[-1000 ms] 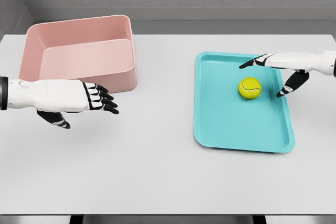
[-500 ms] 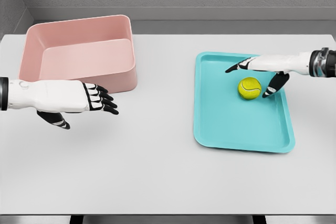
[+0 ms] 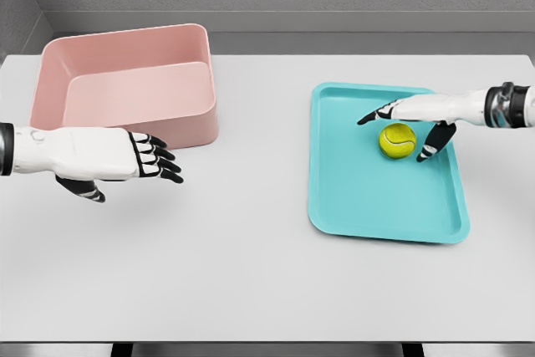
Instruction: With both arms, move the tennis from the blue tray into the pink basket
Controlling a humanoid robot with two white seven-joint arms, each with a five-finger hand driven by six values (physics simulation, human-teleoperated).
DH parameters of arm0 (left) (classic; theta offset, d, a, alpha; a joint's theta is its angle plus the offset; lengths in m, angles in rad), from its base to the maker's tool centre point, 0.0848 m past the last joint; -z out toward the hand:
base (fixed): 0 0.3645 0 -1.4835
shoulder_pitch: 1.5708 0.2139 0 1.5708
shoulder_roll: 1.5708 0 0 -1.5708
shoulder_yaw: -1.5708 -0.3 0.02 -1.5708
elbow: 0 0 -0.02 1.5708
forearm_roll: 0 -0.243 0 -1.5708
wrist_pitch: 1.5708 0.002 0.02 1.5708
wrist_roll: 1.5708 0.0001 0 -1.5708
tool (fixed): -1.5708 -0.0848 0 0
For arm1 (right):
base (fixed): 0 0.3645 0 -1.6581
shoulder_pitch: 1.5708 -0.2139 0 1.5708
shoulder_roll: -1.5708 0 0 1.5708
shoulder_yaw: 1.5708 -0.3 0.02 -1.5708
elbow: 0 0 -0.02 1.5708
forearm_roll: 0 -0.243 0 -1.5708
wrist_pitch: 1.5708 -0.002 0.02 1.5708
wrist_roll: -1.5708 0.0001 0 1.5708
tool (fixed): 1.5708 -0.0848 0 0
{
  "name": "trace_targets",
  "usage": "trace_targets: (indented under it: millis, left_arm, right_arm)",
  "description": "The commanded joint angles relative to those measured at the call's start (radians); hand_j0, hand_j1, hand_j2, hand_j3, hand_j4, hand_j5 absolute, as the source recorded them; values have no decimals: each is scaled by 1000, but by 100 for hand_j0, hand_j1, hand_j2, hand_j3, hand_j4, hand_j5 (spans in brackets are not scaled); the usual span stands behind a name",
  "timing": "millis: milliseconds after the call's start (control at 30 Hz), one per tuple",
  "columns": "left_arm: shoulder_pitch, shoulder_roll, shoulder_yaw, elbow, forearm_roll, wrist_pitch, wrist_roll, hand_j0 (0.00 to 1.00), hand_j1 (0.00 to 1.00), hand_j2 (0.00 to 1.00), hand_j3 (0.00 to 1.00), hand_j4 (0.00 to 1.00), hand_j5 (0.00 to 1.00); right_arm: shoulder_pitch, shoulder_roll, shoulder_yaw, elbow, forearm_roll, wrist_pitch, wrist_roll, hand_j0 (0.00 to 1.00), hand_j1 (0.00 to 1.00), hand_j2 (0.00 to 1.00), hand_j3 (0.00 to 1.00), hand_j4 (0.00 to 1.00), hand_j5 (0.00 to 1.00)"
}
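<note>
Two white arms reach in over the pale tabletop (image 3: 251, 273). The right hand (image 3: 414, 116) stretches in from the right edge, level and palm down, above the blue tray (image 3: 376, 198); its fingers are spread, extended past the far side of the tennis ball (image 3: 398, 140), while the thumb hangs down just beside the ball's right side. Whether any finger touches the ball is hard to tell from this angle, but nothing is closed around it. The ball lies in the far half of the tray. The left hand (image 3: 125, 159) hovers above the tabletop at the left, fingers straight, loosely apart and pointing right, holding nothing, just in front of the pink basket (image 3: 125, 81). The basket stands at the far left, well apart from the tray.
</note>
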Motion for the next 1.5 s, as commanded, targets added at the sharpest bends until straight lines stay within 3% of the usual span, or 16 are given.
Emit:
trace_targets:
  millis: [0,133,533,933,1467]
  left_arm:
    - [0,2,1,0,5,2,1,100,100,100,100,100,100]
    - [-8,3,1,0,5,2,1,100,100,100,100,100,100]
    - [-11,14,1,0,5,2,1,100,100,100,100,100,100]
    - [-9,19,1,0,5,2,1,100,100,100,100,100,100]
    - [-11,20,1,0,5,2,1,100,100,100,100,100,100]
  right_arm:
    - [0,7,3,14,-5,2,0,100,100,100,100,100,100]
    - [0,23,4,48,-4,2,0,100,100,100,100,100,100]
    - [0,44,16,54,-2,2,0,96,96,96,96,96,96]
    - [0,44,19,59,15,2,2,85,85,85,85,85,85]
    - [2,44,19,72,24,2,13,62,62,62,62,62,62]
